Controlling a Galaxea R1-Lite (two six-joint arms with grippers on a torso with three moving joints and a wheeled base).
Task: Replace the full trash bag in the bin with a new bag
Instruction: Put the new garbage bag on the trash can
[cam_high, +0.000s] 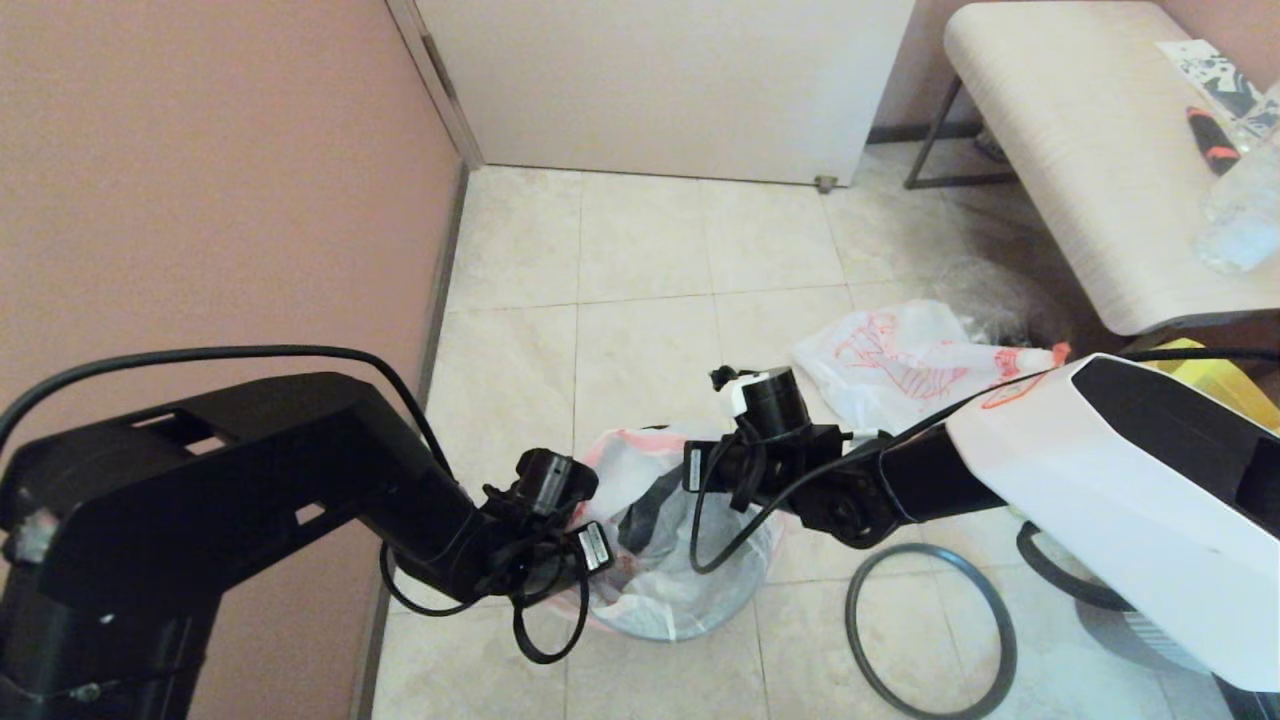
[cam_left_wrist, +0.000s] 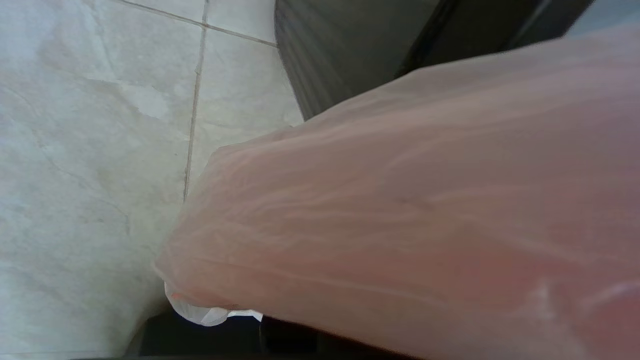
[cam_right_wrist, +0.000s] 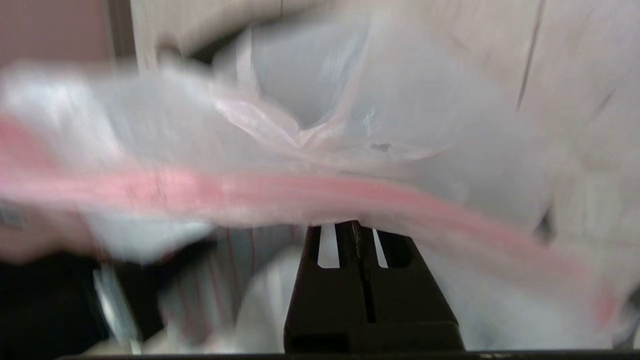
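Right gripper (cam_right_wrist: 357, 227), fingers pressed together on the full trash bag (cam_high: 660, 540); left gripper (cam_high: 560, 530) at its rim, open just a crack; grey hoop (cam_high: 930, 630) on tiled floor (cam_high: 640, 240).

— What is seen on the bench (cam_high: 1060, 150)?
— A clear plastic bottle (cam_high: 1240, 215) is laid at its right edge, with a black-and-orange tool (cam_high: 1212, 140) just behind it.
— And below?
— A yellow tote (cam_high: 1225, 385) is set on the tiled floor (cam_high: 640, 260) by the bench's near corner.
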